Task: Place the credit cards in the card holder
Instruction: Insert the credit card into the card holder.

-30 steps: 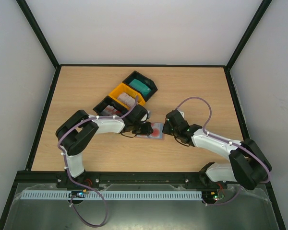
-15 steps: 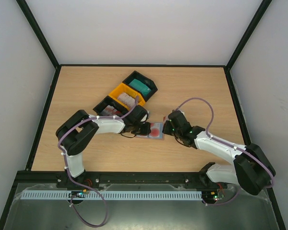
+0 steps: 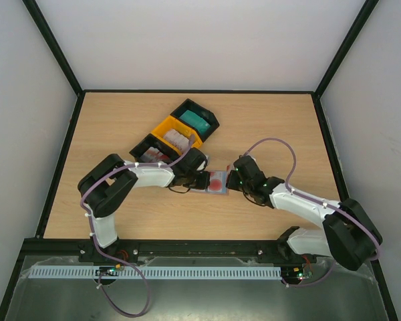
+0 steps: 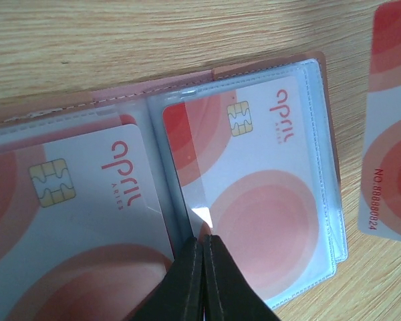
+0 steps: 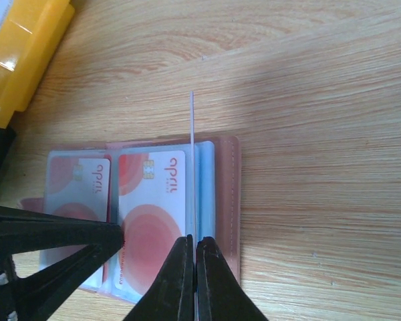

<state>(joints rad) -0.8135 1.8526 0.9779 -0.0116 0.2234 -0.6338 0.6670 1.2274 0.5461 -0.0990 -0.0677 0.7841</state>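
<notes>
Now left fingers (image 4: 187, 284), just closed, are pinning the card holder (image 5: 228, 200); right fingers (image 5: 176, 284), pinching a red-and-white card (image 5: 192, 160) edgewise, are nearing its pocket. Insertion looks imminent.

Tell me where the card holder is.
In the top view, the card holder lies open on the table between the left hand and the right hand, which grips a credit card, just nearer than the yellow tray.

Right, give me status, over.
Left gripper shut, tips on the card holder at a sleeve edge. Right gripper shut on a card, edge-on above the holder. Nothing in the way.
</notes>
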